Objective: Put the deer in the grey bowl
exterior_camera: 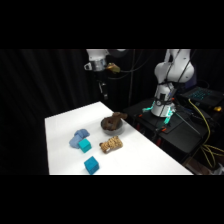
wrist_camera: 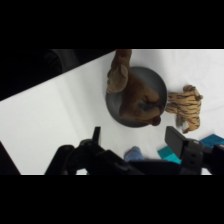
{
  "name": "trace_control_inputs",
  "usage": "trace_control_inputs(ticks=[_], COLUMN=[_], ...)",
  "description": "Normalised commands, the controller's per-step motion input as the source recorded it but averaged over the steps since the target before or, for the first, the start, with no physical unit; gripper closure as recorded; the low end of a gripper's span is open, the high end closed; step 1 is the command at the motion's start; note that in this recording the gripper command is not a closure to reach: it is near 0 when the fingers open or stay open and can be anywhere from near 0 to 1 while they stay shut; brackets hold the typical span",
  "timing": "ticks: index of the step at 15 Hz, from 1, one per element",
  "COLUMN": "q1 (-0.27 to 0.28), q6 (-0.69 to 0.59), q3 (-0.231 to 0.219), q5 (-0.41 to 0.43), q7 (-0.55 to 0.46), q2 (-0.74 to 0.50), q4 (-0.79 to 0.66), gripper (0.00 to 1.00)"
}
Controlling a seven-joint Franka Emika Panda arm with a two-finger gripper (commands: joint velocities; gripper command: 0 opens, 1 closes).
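the deer [wrist_camera: 134,95] lies in the grey bowl [wrist_camera: 159,84], its dark body filling most of the dish, while one limb or its head hangs out over the rim onto the white table [wrist_camera: 55,125]. the gripper [wrist_camera: 135,142] is well above it with its jaws apart and nothing between them, so the placing looks done, and what remains, as i judge it, is to back away cleanly. the good way to do that is a straight lift with the jaws kept wide, so no finger catches the plush part that hangs over the rim and drags the toy out again. in the side view the bowl sits near the far right edge of the table, with dark gear and cables just beyond, so there is little room on that side. a small striped tan toy [wrist_camera: 184,106] lies just beside the bowl, and teal blocks [exterior_camera: 88,155] and a blue cloth thing [exterior_camera: 79,137] lie toward the near side. open tabletop lies to the far left, the safest way to swing.
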Motion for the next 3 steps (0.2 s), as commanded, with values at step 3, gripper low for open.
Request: trace_control_inputs(ticks=[3], q1=[-0.059], q6=[-0.2], q3=[0.031], q5=[-0.002], q7=[-0.09], q2=[-0.17], q4=[0.22], gripper=[0.0])
